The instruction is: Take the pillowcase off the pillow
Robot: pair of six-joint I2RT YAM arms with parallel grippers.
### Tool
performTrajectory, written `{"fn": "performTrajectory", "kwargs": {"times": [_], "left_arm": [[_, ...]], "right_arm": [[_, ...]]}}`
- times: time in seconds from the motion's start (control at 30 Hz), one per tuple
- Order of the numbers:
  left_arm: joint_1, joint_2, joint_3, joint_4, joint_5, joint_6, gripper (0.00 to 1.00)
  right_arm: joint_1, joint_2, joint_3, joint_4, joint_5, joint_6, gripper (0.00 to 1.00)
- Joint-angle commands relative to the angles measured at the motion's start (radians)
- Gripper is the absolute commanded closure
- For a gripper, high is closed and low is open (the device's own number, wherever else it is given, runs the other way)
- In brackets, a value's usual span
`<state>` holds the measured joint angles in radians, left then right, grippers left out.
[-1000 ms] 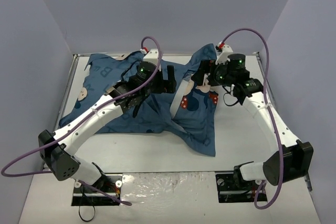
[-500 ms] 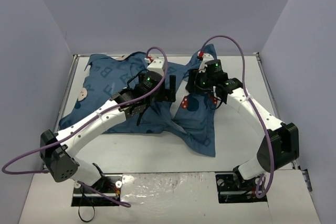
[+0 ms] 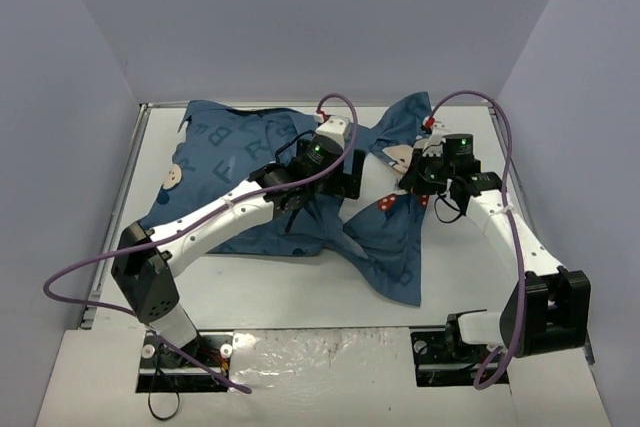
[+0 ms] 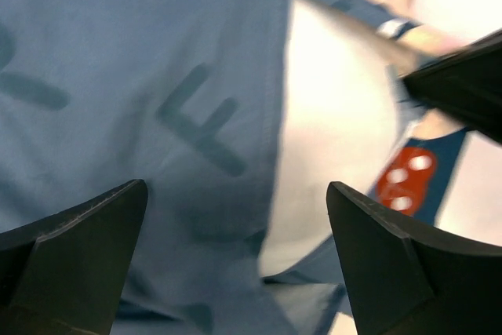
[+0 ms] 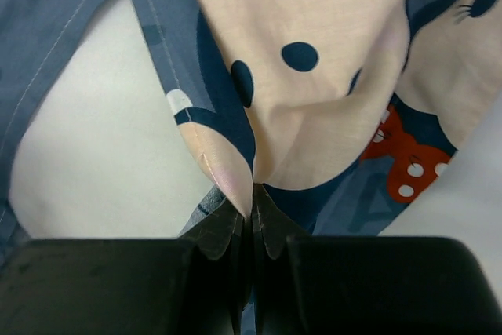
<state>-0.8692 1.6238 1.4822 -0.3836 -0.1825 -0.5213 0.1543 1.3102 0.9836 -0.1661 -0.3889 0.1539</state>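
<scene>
The dark-blue pillowcase (image 3: 240, 162) lies spread over the table's far half, printed with letters and mouse faces. A strip of the white pillow (image 3: 368, 185) shows at its opening between the two grippers. My left gripper (image 3: 352, 175) hovers open over that opening, with the blue hem (image 4: 118, 76) and the white pillow (image 4: 337, 131) both lying below its fingers (image 4: 238, 190). Just to the right, my right gripper (image 3: 412, 179) is shut on a pinched fold of the pillowcase (image 5: 329, 52) with a cream mouse face; in the right wrist view (image 5: 252, 194) the pillow (image 5: 94, 147) lies left of that fold.
Bare white table (image 3: 300, 292) runs along the front of the cloth. Grey walls close in the left, back and right sides. Purple cables (image 3: 345, 107) loop above both wrists. The arm bases (image 3: 190, 347) stand at the near edge.
My right gripper has shut on the pillowcase fold and pulled to the right. My left arm has swung right, still open, and the cloth has shifted right with it.
</scene>
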Motion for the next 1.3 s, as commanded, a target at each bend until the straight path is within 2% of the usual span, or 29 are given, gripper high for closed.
{"fn": "performTrajectory", "kwargs": {"times": [0.0, 0.1, 0.33, 0.53, 0.73, 0.77, 0.8, 0.87, 0.9, 1.07, 1.27], "left_arm": [[-0.036, 0.033, 0.122, 0.058, 0.041, 0.040, 0.02], [-0.057, 0.077, 0.189, 0.049, 0.031, 0.047, 0.02], [-0.090, 0.237, 0.303, -0.041, -0.092, 0.046, 0.01], [-0.090, 0.343, 0.305, -0.044, -0.161, 0.056, 0.00], [-0.073, 0.400, 0.288, -0.115, -0.293, 0.046, 0.21], [-0.065, 0.398, 0.258, -0.120, -0.299, 0.040, 0.25], [-0.050, 0.393, 0.239, -0.130, -0.304, 0.023, 0.33], [-0.034, 0.384, 0.195, -0.132, -0.310, 0.009, 0.41], [-0.021, 0.372, 0.143, -0.133, -0.322, -0.008, 0.51], [0.018, 0.314, -0.011, -0.135, -0.356, -0.058, 0.69], [0.084, 0.176, -0.186, -0.094, -0.338, -0.085, 0.73]], "right_arm": [[-0.041, -0.039, -0.028, -0.009, -0.224, -0.086, 1.00], [-0.065, -0.025, -0.029, -0.012, -0.298, -0.114, 1.00], [-0.101, -0.003, -0.028, -0.009, -0.308, -0.122, 1.00], [-0.110, 0.012, -0.023, 0.007, -0.280, -0.120, 1.00], [-0.145, 0.040, -0.022, 0.014, -0.157, -0.105, 1.00], [-0.150, 0.044, -0.028, 0.014, -0.144, -0.105, 1.00], [-0.166, 0.049, -0.042, 0.020, -0.124, -0.103, 1.00], [-0.194, 0.055, -0.059, 0.022, -0.104, -0.105, 1.00], [-0.212, 0.069, -0.071, 0.026, -0.090, -0.111, 1.00], [-0.280, 0.133, -0.083, 0.031, -0.074, -0.126, 1.00], [-0.320, 0.224, -0.068, 0.034, -0.015, -0.097, 1.00]]}}
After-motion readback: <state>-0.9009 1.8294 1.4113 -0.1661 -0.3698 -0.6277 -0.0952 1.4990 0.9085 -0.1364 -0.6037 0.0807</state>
